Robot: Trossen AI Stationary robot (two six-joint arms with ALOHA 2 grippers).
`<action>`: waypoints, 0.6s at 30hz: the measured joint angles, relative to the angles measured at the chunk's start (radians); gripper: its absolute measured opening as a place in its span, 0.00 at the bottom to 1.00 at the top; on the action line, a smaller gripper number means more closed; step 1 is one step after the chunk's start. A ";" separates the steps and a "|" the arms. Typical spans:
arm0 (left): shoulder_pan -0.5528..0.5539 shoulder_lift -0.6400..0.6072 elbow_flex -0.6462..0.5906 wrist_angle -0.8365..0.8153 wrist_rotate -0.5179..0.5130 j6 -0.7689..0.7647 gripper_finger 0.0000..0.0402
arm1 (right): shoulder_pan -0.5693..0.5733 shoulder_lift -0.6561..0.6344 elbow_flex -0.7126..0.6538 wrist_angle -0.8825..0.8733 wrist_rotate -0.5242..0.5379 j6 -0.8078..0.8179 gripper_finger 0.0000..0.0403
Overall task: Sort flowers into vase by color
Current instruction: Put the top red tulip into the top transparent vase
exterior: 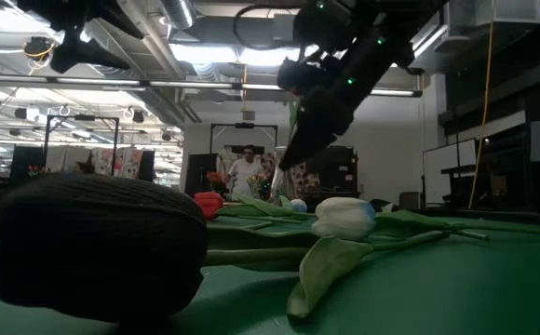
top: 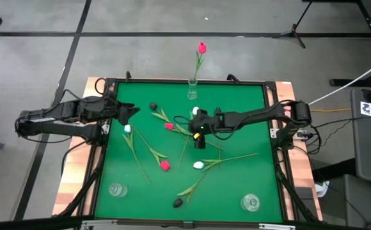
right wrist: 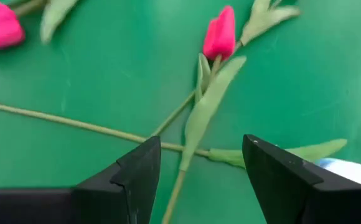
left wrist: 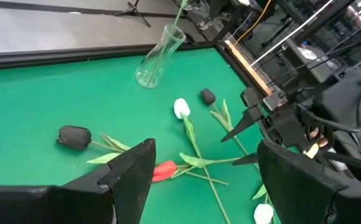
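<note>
Several tulips lie loose on the green table (top: 236,185): red heads (top: 169,126) (top: 165,165), white heads (top: 127,128) (top: 198,165), black heads (top: 153,106) (top: 178,202). One pink-red tulip (top: 202,48) stands with its stem in the glass vase (top: 192,89) at the far edge. My right gripper (top: 198,139) hangs open over the middle of the pile. In its wrist view a red tulip (right wrist: 220,34) and crossing stems (right wrist: 193,134) lie below the open fingers (right wrist: 196,180), untouched. My left gripper (top: 132,114) waits open at the table's left side.
Two more glass vases stand near the front edge, one at the left (top: 116,190) and one at the right (top: 250,203). In the low view a black tulip head (exterior: 93,242) lies close to the camera, with a white one (exterior: 344,216) behind it. A person (exterior: 244,172) stands far off.
</note>
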 joint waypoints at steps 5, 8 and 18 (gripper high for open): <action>0.000 0.000 0.000 -0.015 0.000 0.000 0.68 | 0.001 0.054 0.000 -0.002 -0.001 0.029 0.56; 0.000 0.000 0.000 -0.017 0.000 0.000 0.68 | 0.007 0.091 0.000 -0.004 -0.009 0.076 0.56; 0.000 0.000 0.000 -0.037 0.000 0.000 0.68 | 0.013 0.149 0.000 -0.030 -0.041 0.211 0.48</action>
